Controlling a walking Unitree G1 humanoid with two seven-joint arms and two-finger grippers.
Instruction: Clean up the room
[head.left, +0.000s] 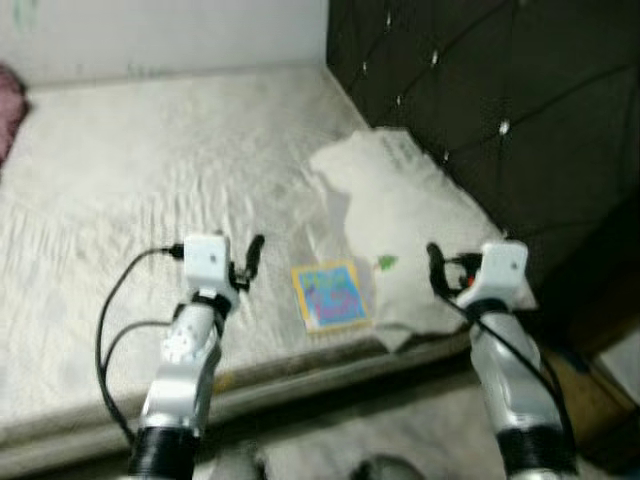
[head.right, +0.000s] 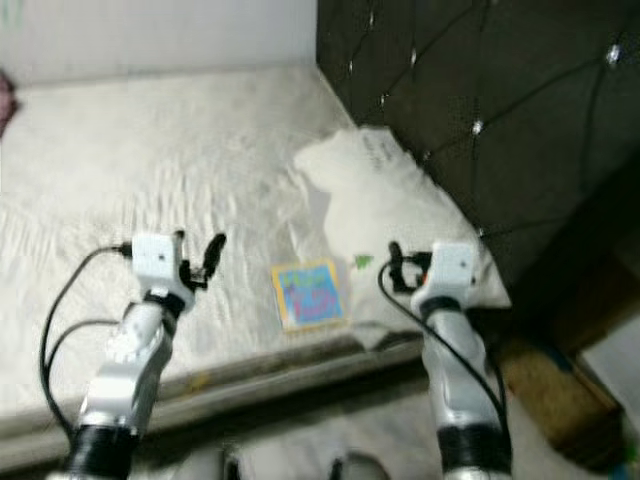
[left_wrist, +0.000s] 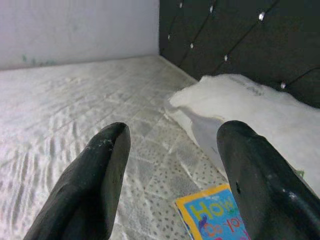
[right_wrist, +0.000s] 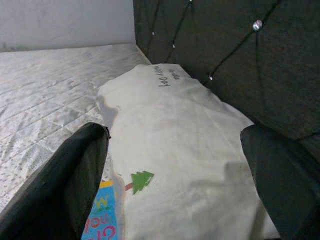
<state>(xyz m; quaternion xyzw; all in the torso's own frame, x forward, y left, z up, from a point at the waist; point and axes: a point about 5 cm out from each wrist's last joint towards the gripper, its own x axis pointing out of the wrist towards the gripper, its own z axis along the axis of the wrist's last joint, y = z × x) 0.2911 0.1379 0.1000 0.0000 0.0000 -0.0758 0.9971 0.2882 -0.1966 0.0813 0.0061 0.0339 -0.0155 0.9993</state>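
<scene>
The left hand (left_wrist: 170, 175), fingers spread, hovers over the mattress (left_wrist: 75, 100) near a book (left_wrist: 212, 217) and pillow (left_wrist: 250, 110).

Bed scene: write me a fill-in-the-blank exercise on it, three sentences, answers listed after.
1. The colourful square book with the yellow border lies on the white quilted ____.
2. The white pillow printed with a small green ____ rests against the dark tufted headboard.
3. The left gripper and right gripper both hold their black fingers ____, with nothing between them.

Missing words: mattress; tree; open
</scene>
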